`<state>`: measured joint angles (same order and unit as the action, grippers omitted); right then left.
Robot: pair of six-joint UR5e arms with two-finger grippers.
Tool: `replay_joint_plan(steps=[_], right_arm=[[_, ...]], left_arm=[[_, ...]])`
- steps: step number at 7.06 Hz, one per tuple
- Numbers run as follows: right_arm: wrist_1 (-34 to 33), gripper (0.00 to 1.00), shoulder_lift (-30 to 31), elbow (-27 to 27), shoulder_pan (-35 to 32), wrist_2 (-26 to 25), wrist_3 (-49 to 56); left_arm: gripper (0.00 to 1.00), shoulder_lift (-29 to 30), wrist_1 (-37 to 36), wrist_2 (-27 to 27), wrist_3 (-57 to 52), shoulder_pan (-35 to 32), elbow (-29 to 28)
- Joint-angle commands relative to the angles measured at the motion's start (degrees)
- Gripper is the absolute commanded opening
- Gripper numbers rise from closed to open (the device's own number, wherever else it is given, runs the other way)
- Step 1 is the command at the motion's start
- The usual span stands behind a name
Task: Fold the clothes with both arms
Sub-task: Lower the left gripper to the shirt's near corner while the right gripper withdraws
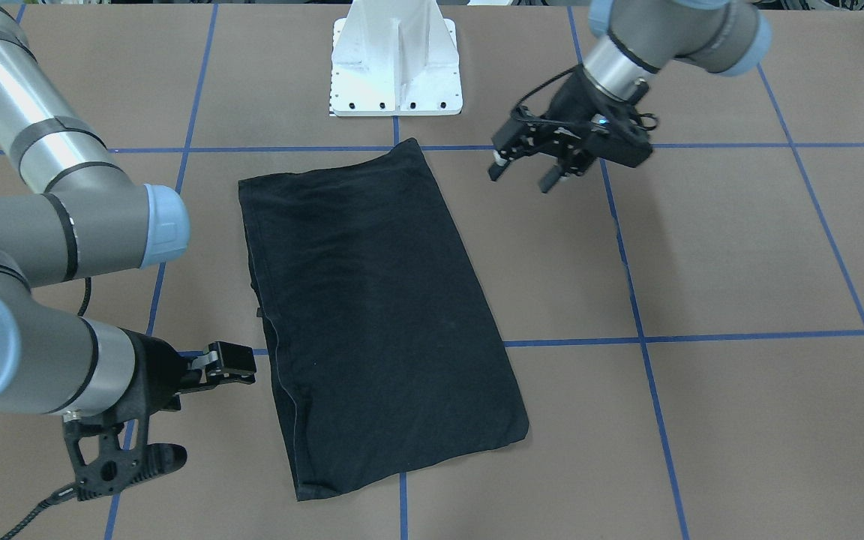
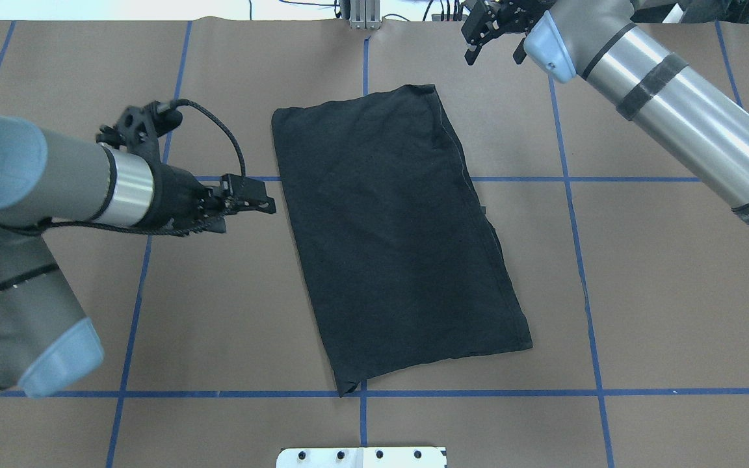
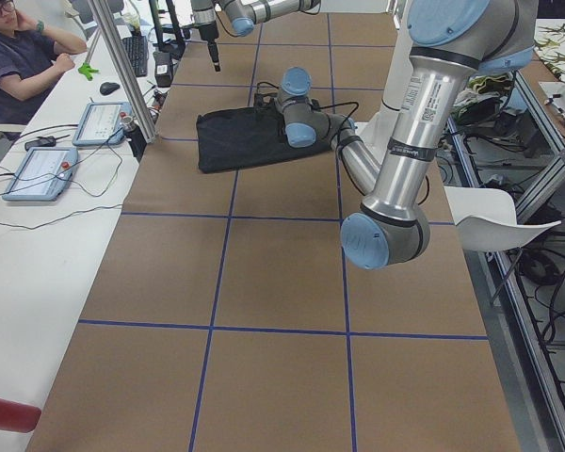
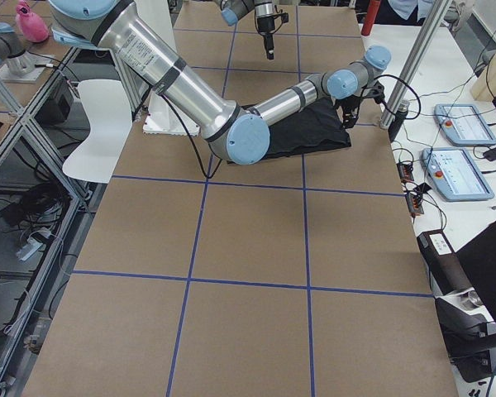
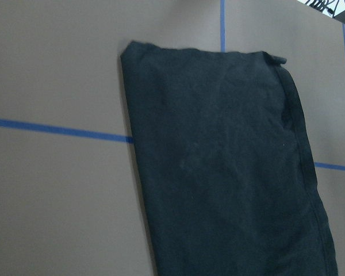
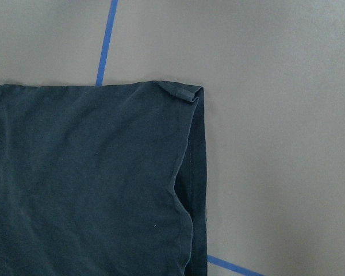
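— How do our claws stand?
— We see the left gripper (image 1: 522,178) with its fingers spread and nothing between them. It is raised, clear of the cloth, off to one long side. Our right gripper (image 2: 493,58) is spread and bare too, off to the other long side, near the end of the cloth farthest from the base.
— And the cloth?
— The T-shirt (image 2: 394,240) lies folded into a slanted oblong, plain black side up. It is flat on the brown table (image 2: 673,292) between both grippers, and neither touches it.
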<state>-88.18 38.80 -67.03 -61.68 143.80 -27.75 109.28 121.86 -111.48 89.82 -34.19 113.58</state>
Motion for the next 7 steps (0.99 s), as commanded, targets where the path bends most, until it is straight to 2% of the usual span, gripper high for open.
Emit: replay_joint_plan(steps=[1, 2, 3, 7], right_arm=[[0.03, 1.0, 4.43, -6.24, -0.37, 2.36, -2.83], [0.46, 1.0, 6.01, -7.83, -0.37, 2.36, -2.93], [0.46, 1.0, 6.64, -8.11, -0.2, 2.01, -3.62], [0.64, 1.0, 7.25, -10.39, 1.82, -0.54, -9.43]], left_arm=[[1.0, 1.71, 2.06, 5.99, 9.56, 10.94, -2.11], [1.0, 6.51, 2.59, 8.1, 11.76, 13.25, -9.09], [1.0, 8.91, 2.68, 9.25, 12.91, 13.71, -12.73], [1.0, 7.79, 2.15, 9.0, 13.72, 18.19, -13.2]])
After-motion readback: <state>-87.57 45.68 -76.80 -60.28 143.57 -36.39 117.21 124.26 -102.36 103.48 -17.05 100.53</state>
